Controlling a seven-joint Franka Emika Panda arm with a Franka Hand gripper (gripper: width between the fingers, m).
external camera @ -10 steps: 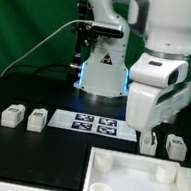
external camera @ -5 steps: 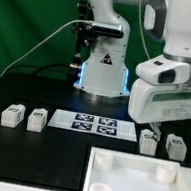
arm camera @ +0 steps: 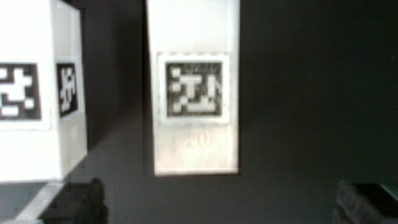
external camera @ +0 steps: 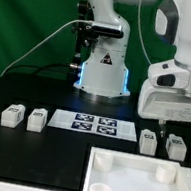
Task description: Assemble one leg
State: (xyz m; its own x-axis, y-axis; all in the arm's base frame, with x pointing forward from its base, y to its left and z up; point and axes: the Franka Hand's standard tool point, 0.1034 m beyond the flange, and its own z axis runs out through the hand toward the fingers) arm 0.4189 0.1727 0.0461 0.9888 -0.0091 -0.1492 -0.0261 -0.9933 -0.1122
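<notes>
Black tabletop [external camera: 52,157] before a green backdrop [external camera: 27,10], with the parts laid out in a row. My gripper [external camera: 167,123] hangs over the pair of legs [external camera: 148,140] at the exterior view's right, clear of both. Its jaws are spread wide and grasp nothing; in the wrist view the two dark fingertips [arm camera: 75,203] stand at opposite edges of the picture.

The leg [arm camera: 192,100] lies flat on the tabletop directly below me, almost on the midline between the fingertips. It sits a shade toward the side where a second leg [arm camera: 36,90] lies just beside it, not touching. Its long axis runs across the line joining my fingertips, so the jaws would close over its narrow width. From the exterior view I cannot tell which of the pair is the centred one.

Judgement: the coming move calls for a straight descent with little sideways correction, minding the neighbour.

Two further legs [external camera: 36,120] lie close together at the exterior view's left, beyond the marker board [external camera: 104,124]. The tray-like piece [external camera: 90,176] lies nearer the camera.
</notes>
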